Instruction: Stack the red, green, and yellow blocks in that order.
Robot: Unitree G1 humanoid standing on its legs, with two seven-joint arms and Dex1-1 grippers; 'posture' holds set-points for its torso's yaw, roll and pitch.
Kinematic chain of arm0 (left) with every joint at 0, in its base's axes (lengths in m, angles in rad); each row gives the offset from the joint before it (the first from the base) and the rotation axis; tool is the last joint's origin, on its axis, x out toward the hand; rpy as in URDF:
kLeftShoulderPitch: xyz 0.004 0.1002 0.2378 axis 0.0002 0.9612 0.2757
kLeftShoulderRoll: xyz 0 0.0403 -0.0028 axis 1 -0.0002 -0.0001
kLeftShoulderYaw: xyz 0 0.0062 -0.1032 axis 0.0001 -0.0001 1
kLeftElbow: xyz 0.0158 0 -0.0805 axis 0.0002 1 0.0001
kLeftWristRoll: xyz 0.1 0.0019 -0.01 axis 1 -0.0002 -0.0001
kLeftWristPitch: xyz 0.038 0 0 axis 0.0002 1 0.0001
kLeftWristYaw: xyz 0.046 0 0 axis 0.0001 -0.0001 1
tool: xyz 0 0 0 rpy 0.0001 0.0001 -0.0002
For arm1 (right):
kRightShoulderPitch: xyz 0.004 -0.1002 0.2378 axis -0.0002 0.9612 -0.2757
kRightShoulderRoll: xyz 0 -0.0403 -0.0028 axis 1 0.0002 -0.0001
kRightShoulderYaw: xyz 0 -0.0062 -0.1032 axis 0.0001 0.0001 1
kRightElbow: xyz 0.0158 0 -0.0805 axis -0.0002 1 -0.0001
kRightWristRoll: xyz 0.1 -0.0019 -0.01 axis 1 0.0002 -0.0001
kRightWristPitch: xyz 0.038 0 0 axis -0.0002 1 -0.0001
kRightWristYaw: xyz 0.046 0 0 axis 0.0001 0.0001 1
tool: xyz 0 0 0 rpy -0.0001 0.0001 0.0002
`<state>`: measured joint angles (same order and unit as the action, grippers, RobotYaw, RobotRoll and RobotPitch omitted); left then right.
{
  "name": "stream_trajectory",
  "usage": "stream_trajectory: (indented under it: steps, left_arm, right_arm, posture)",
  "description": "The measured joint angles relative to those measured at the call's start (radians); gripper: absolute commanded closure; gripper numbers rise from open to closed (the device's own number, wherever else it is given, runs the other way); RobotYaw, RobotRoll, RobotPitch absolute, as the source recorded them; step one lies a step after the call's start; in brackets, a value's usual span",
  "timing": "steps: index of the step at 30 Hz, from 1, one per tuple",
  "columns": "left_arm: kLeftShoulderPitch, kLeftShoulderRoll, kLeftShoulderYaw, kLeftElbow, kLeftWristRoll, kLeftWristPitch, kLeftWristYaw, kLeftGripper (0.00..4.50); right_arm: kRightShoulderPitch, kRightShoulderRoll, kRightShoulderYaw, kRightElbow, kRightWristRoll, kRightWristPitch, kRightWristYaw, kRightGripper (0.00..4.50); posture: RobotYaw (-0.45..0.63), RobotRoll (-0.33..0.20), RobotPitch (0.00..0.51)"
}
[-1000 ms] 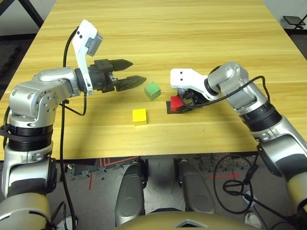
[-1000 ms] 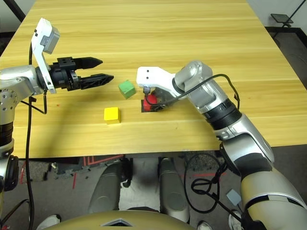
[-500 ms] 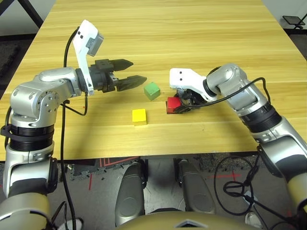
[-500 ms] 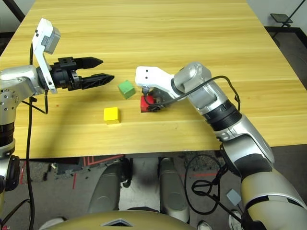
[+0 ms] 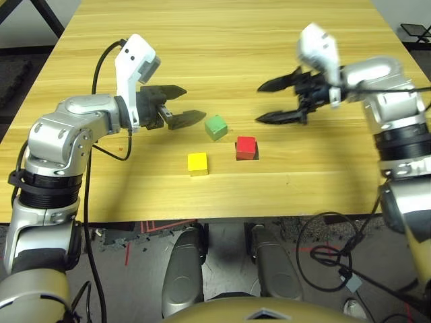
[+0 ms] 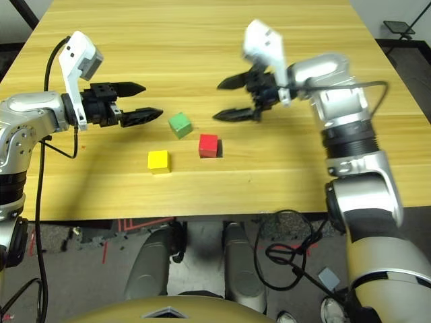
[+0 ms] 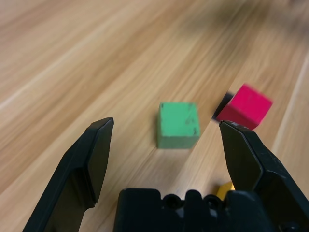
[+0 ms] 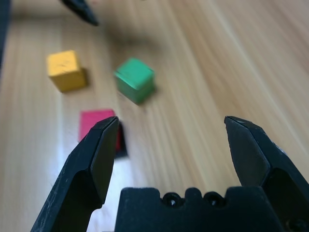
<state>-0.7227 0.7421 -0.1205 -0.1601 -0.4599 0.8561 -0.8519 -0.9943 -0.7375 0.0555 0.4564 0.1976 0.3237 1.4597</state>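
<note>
The yellow block (image 5: 198, 163) is seated nearest on the bench (image 5: 303, 185); the red block (image 5: 246, 148) is set on the black marker (image 5: 255, 155). Beyond, the green block (image 5: 216, 128) is flanked by the left pincer (image 5: 187, 105) and right pincer (image 5: 259, 103), both spread and empty.

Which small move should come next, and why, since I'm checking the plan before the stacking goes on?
Probably the left end effector should ease over to the green block and close on it: it is open, the block sits just off its fingertips, and the red block already rests on the black marker, top bare.
</note>
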Motion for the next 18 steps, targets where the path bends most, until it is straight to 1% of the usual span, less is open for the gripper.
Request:
stream_trajectory:
  steps: [2,5,11,18]
  left_arm:
    - [-0.005,-0.005,-0.031,0.001,0.016,0.007,-0.004,0.00]
    - [-0.021,-0.014,-0.087,0.003,0.034,0.031,-0.020,0.00]
    - [-0.074,-0.052,-0.183,0.051,0.084,0.044,-0.042,0.00]
    - [-0.124,-0.130,-0.191,0.192,0.171,0.045,0.019,0.00]
  right_arm:
    - [0.038,-0.009,-0.012,0.019,0.015,-0.024,0.016,0.05]
    - [0.100,-0.012,-0.027,0.008,0.062,-0.012,0.046,0.05]
    - [0.171,0.004,-0.041,-0.136,0.172,0.048,0.073,0.05]
    - [0.213,0.011,-0.039,-0.230,0.207,0.098,0.026,0.05]
  posture:
    - [0.16,0.003,0.227]
    - [0.14,0.009,0.227]
    - [0.10,0.017,0.229]
    - [0.09,0.023,0.225]
